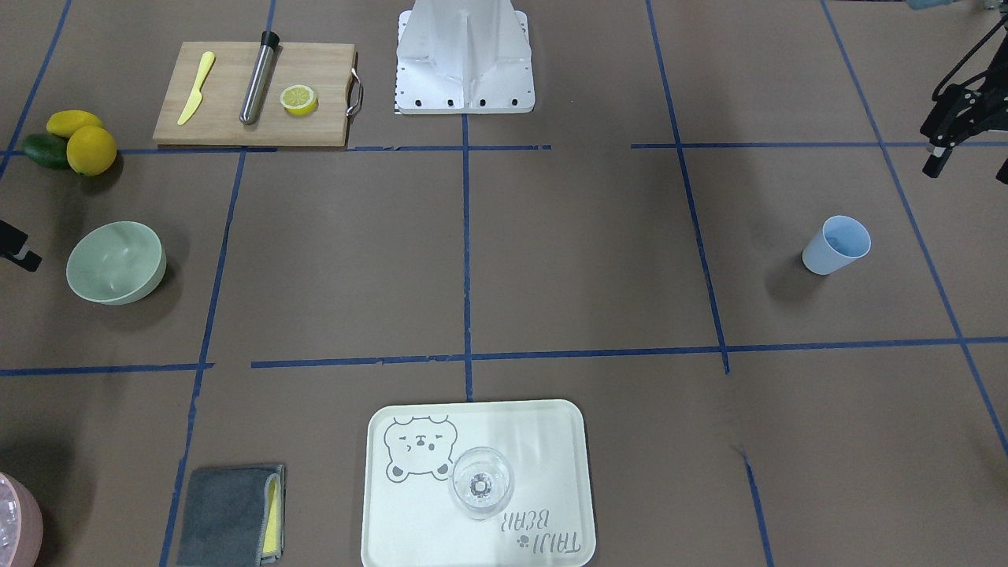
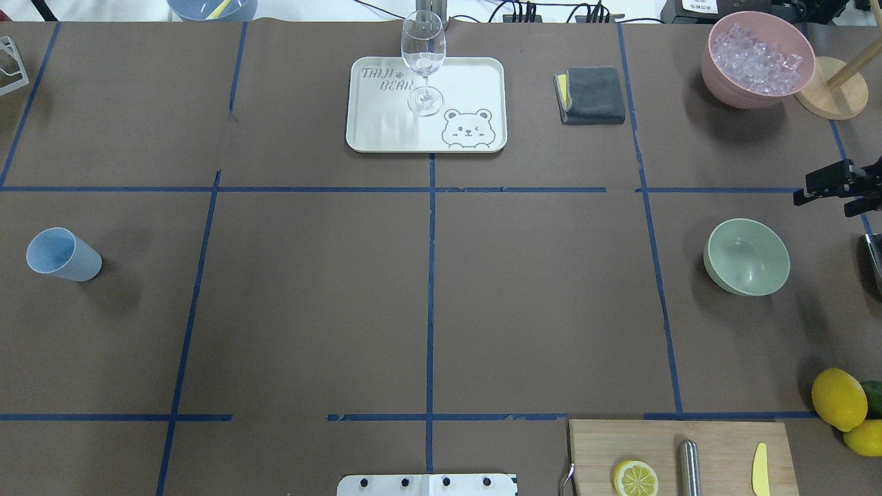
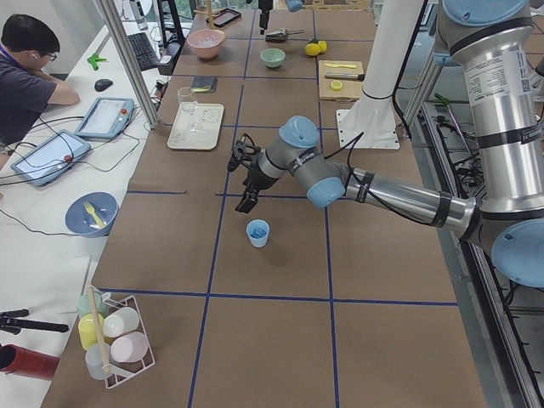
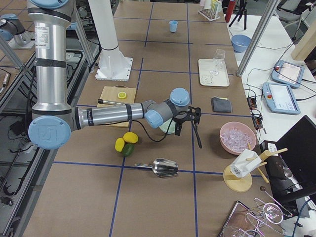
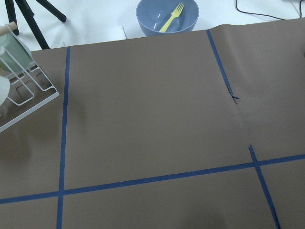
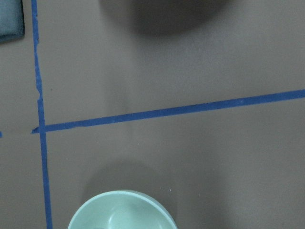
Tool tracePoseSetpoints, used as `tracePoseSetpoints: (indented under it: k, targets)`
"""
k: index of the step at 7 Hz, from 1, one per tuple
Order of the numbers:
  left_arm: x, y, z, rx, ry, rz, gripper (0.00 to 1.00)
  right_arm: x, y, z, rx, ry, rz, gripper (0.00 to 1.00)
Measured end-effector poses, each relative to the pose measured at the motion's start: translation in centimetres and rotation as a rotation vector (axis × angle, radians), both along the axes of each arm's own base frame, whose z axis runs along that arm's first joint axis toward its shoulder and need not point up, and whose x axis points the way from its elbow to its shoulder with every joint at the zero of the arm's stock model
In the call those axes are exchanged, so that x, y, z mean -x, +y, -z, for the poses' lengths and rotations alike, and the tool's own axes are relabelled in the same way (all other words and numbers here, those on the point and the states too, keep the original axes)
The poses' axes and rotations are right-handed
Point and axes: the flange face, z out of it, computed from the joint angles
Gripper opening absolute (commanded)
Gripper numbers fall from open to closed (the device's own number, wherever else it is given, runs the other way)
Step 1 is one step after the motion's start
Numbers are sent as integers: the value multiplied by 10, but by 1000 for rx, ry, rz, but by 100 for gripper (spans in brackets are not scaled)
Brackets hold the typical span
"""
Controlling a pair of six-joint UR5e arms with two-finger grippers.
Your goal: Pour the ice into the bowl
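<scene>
- Two grippers, and neither holds anything. The right gripper [image 4: 188,133] hangs with its fingers apart. The left gripper [image 3: 241,183], well away at the other end of the counter [image 2: 427,310], looks spread as well.
- The bowl [image 2: 747,256] stands upright and empty with its mouth up. I take that as set ready to receive. It sits just below the right gripper and slightly back towards the robot, and my right wrist camera catches only its rim at the bottom edge.
- The ice [image 2: 758,49] is heaped in the pink container [image 2: 730,83], beyond the right gripper on the side away from the robot and well apart from the bowl. I read the container as the supply and the bowl as the target, both kept on the right arm's end.
- A metal scoop [image 4: 165,168] lies on the counter outward of the right gripper, towards the counter's end. I'd guess it is there for moving the ice, though tipping the container may be meant instead.
- The light blue cup [image 3: 257,232] sits near the left gripper. I judge it no part of this job.
</scene>
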Motion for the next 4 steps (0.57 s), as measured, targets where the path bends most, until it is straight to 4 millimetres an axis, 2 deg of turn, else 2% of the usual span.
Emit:
tracePoseSetpoints:
  k: [2, 4]
  targets:
    - [-12, 14, -7, -18, 5, 39, 100, 33, 28, -13, -11, 40, 12, 100]
    - [-11, 19, -8, -50, 8, 60, 100, 67, 43, -32, -20, 93, 29, 99]
